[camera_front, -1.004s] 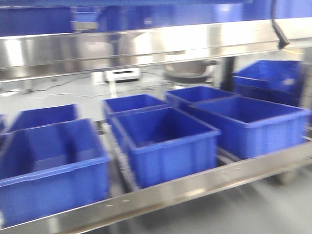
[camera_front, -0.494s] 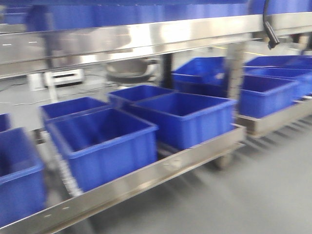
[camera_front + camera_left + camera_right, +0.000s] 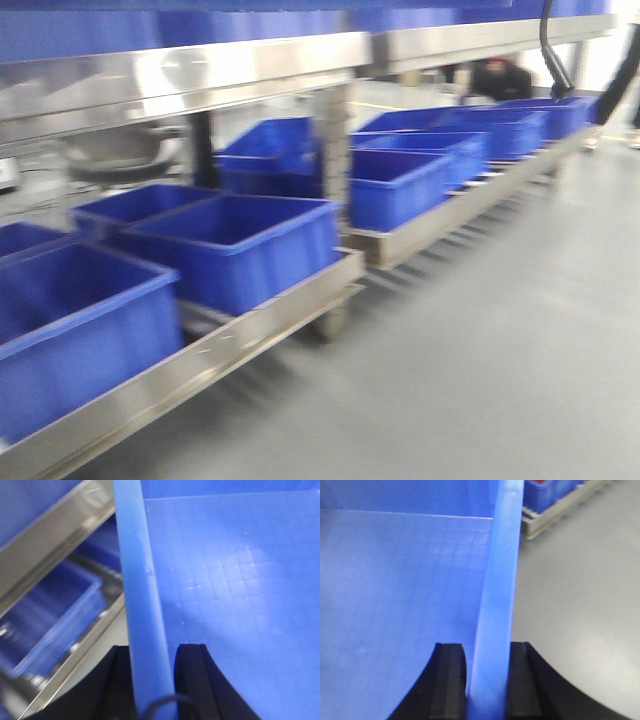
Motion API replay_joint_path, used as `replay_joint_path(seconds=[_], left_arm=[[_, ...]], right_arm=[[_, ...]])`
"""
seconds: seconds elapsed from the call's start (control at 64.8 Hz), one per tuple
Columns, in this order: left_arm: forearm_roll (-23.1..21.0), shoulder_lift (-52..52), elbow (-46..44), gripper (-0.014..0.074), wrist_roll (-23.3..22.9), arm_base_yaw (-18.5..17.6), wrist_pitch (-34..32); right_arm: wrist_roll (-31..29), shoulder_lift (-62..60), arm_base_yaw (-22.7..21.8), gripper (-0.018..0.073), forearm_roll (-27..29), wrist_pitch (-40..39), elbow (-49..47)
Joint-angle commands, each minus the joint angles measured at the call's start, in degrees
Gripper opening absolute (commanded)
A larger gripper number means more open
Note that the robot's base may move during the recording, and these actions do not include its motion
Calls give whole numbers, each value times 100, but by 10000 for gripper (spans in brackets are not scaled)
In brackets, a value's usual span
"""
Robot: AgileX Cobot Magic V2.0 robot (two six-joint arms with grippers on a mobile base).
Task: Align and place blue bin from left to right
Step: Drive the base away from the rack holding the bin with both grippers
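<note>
We hold the blue bin by opposite walls: our left gripper and right gripper each have their jaws clamped across its rim.

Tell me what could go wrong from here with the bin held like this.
1. The left gripper and right gripper each pinch only a thin wall of the blue bin. A jolt could make it slip or tilt.
2. The steel rack already holds bins set close together. Lowering the held bin off-line could strike a neighbour or the front rail.
3. The front view is blurred, so judging any gap from it is unreliable.
</note>
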Motion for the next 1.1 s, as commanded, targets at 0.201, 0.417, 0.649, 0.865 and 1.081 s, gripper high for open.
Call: replay_joint_path(seconds=[0.201,0.417,0.649,0.865,1.081], left_arm=[[-13,-136,-84,-111,15,-29,-471],[0,-136,-84,-111,15,-29,-471],[0,-136,-84,-111,15,-29,-471],[0,-136,-84,-111,15,-29,-471],[0,-136,-84,-111,15,-29,-471]], right_arm=[[-149,-164,6,-151,-91,-529,-135],[-149,-164,6,-151,-92,-540,-135],[-149,-164,6,-151,-92,-540,-135],[-149,-164,6,-151,-92,-540,-135],[-149,-164,6,-151,-92,-540,-135]])
